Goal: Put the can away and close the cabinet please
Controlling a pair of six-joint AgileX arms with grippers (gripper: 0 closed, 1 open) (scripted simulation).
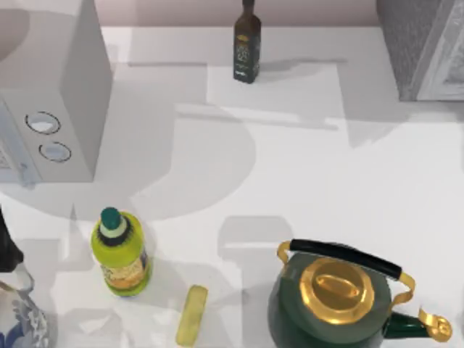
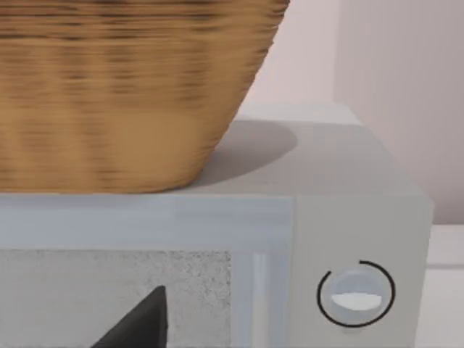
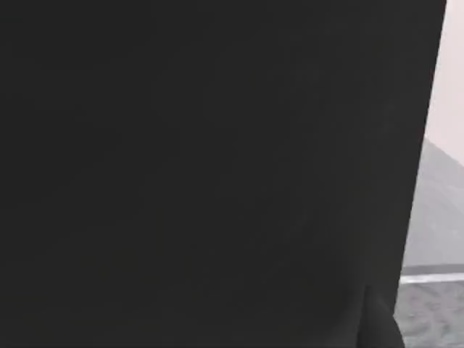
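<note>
The can is out of view. The cabinet (image 1: 424,43), a grey speckled box with a pale framed door panel (image 1: 451,69), stands at the table's far right corner. A black part of my left gripper (image 2: 141,325) shows in the left wrist view, in front of a white box with round knobs (image 2: 355,293). The right wrist view is dark.
The white box with two knobs (image 1: 54,109) stands at the far left, and a wicker basket (image 2: 123,94) sits on top of it. A dark bottle (image 1: 247,45) is at the back centre. Near the front are a yellow-green bottle (image 1: 121,254), a yellow flat piece (image 1: 192,315) and a green kettle (image 1: 337,301).
</note>
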